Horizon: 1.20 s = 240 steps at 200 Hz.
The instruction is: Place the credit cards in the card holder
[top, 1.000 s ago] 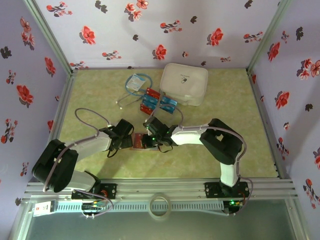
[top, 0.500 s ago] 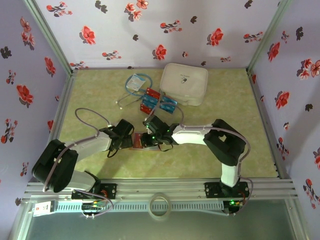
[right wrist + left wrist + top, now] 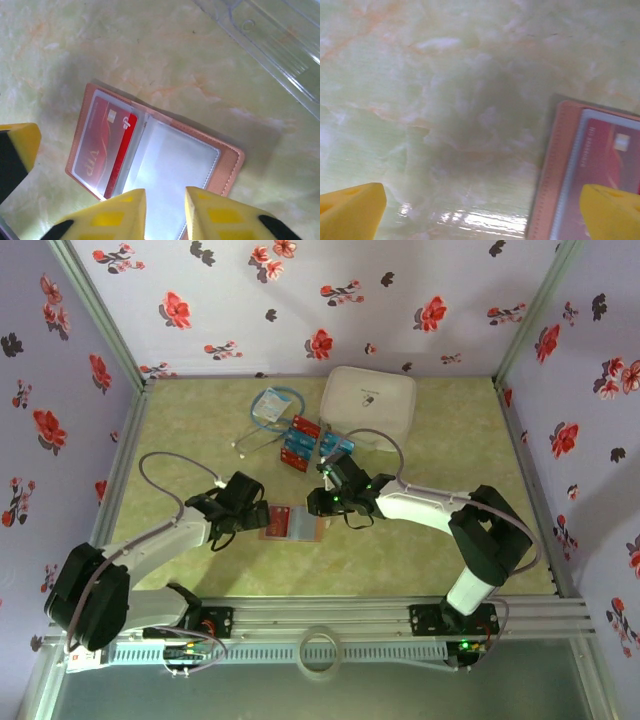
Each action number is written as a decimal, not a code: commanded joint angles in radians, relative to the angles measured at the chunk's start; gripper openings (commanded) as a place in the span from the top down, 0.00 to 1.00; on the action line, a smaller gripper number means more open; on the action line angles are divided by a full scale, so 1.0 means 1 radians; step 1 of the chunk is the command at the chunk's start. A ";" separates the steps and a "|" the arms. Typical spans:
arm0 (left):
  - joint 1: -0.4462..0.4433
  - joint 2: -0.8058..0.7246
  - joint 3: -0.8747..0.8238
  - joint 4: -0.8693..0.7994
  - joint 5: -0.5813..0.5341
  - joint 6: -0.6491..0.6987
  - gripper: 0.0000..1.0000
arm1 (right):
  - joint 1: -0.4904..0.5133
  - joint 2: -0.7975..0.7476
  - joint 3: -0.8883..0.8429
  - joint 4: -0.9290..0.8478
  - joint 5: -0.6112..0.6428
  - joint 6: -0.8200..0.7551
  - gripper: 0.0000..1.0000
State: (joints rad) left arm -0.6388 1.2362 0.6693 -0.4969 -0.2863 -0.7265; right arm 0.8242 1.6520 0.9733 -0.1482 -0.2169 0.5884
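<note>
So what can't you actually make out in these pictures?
Top view: the loose credit cards are too small and overlapped to count or read.
Left wrist view: the card holder is cut off by the right edge; a finger of the left hand covers its lower corner.
Right wrist view: the right hand hides the holder's near edge; a clear plastic object runs off the frame, too little to identify.
</note>
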 commanded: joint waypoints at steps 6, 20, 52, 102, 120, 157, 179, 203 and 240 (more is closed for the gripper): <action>-0.027 -0.017 0.034 0.003 0.034 0.016 0.00 | 0.000 0.035 0.015 -0.015 -0.017 -0.022 0.82; -0.046 -0.018 0.035 0.014 0.036 0.009 0.00 | 0.000 0.058 0.034 -0.020 -0.024 -0.033 0.86; -0.084 -0.009 0.027 0.047 0.037 0.010 0.00 | 0.001 0.085 0.051 -0.034 -0.018 -0.050 0.89; -0.085 0.015 0.010 0.064 0.016 0.003 0.00 | 0.011 0.014 -0.002 -0.029 -0.012 -0.009 0.73; -0.085 0.036 0.006 0.073 0.012 0.009 0.00 | 0.033 -0.014 -0.025 -0.026 0.003 0.011 0.70; -0.086 0.057 -0.008 0.086 0.005 0.009 0.00 | 0.088 -0.097 -0.068 -0.057 0.108 0.027 0.62; -0.085 0.052 -0.018 0.093 0.004 0.008 0.00 | 0.091 -0.163 -0.114 -0.074 0.192 0.039 0.56; -0.085 0.051 -0.019 0.094 0.005 0.010 0.00 | 0.082 -0.185 -0.150 -0.085 0.244 0.044 0.53; -0.085 0.061 -0.009 0.098 0.004 0.013 0.00 | 0.053 -0.124 -0.150 -0.054 0.237 0.032 0.53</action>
State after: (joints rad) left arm -0.7204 1.2858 0.6655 -0.4107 -0.2611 -0.7265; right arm 0.8959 1.4872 0.8253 -0.2073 -0.0223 0.6128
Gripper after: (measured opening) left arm 0.997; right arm 0.475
